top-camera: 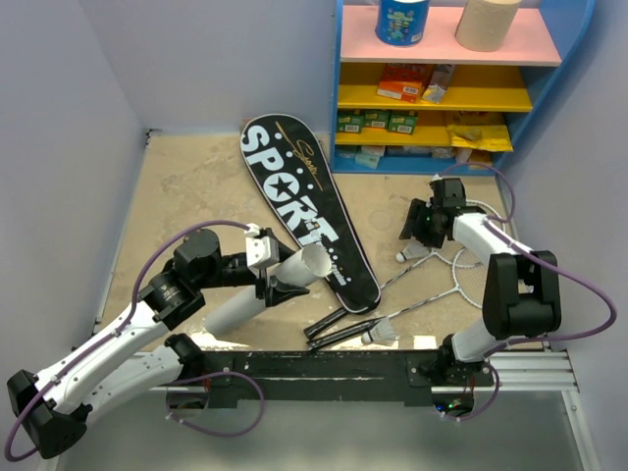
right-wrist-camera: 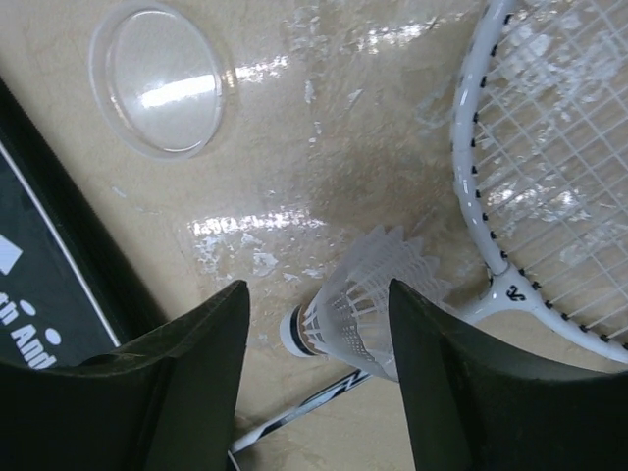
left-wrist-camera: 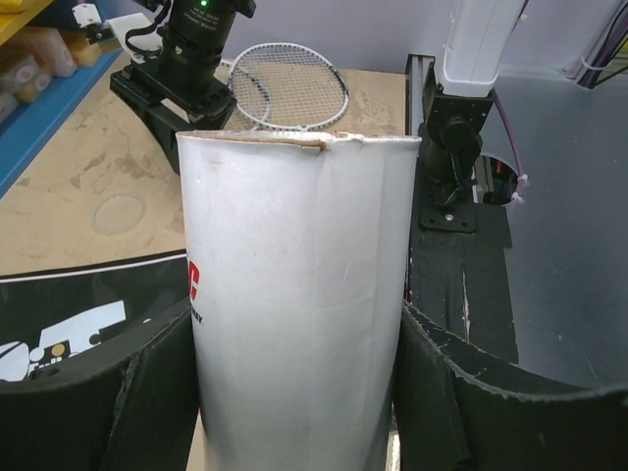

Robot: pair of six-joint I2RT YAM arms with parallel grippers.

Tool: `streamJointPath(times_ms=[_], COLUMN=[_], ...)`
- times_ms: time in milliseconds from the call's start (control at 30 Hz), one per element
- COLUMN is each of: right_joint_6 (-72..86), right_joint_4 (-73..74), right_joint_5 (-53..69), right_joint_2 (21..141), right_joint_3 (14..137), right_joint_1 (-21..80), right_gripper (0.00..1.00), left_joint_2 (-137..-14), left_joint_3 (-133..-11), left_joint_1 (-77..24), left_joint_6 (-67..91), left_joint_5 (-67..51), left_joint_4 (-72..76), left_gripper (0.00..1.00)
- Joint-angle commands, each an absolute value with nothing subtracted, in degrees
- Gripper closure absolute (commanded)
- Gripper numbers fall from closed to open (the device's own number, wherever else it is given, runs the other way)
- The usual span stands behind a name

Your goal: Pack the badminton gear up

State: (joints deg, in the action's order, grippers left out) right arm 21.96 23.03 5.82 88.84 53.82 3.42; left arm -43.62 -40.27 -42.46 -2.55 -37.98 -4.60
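Left end effector (top-camera: 273,283): pinching the long white tube (left-wrist-camera: 304,294); in the left wrist view both black fingers (left-wrist-camera: 98,392) press against the tube's sides.
Long white tube: held at a slant over the near-left part of the table (top-camera: 196,177), its open end toward the far right and lying over the edge of the bag. The rim of that end is frayed and brownish.
Right end effector (right-wrist-camera: 316,299): spread, pointed down at the table near the right edge, one finger on each side of a shuttlecock (right-wrist-camera: 363,294).
Shuttlecock between the fingers: lying on its side on the table, cork toward the bag. The right finger hides part of its feather skirt, so whether they touch cannot be told.
Second shuttlecock (top-camera: 381,336): on the table near the near edge, just beside the racket handles (top-camera: 339,329).
Rackets (top-camera: 469,267): two, flat on the table. Their heads overlap near the right edge, the thin shafts run toward the near middle, and the black handles lie side by side.
Black bag lettered SPORT (top-camera: 304,206): flat and diagonal across the middle of the table, its wide end toward the far edge.
Clear round lid (right-wrist-camera: 157,78): on the table between the bag and the racket heads.
Shelf unit (top-camera: 442,88): at the far-right corner, with two rolls on top, a blue-wrapped one (top-camera: 402,20) and a beige one (top-camera: 488,22).
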Motion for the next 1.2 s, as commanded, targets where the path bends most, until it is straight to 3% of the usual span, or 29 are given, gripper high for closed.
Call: streamJointPath(times_ms=[0,67,100,167,200,233,633,933,1167], right_joint_6=[21.18,21.18,21.36,21.44,21.53,21.53,24.34,25.49,29.00], right_joint_4=[20.21,19.95,19.95,19.78,19.78,19.95,23.91,25.04,24.08], right_joint_5=[10.72,11.25,11.95,12.56,13.18,13.53,17.40,29.96,31.38], right_joint_2=[88.51,88.24,87.89,87.36,87.19,86.75,74.63,61.88,56.25], right_joint_3=[52.74,52.12,52.03,51.51,51.42,51.33,56.06,63.79,70.39], right_joint_1=[3.25,3.25,3.25,3.25,3.25,3.25,3.25,4.22,13.25], right_gripper=[0.44,0.55,0.70,0.84,0.97,1.00,1.00,1.00,1.00], left_joint_2=[-43.50,-43.59,-43.59,-43.51,-43.42,-43.42,-43.86,-45.88,-48.07], left_joint_3=[-40.87,-40.87,-40.87,-40.87,-40.87,-40.87,-40.78,-40.96,-41.31], left_joint_1=[-42.63,-42.71,-42.63,-42.71,-42.71,-42.71,-42.71,-42.63,-42.71], left_joint_6=[-1.67,-1.67,-1.67,-1.58,-1.67,-1.58,-1.76,-1.93,-1.85], left_joint_5=[-39.64,-39.64,-39.64,-39.64,-39.64,-39.64,-38.32,-36.30,-35.68], left_joint_4=[-0.97,-0.97,-0.88,-0.88,-0.97,-0.97,-0.97,-0.88,-0.97], left_gripper=[0.95,0.95,0.95,0.95,0.95,0.95,0.94,0.94,0.95])
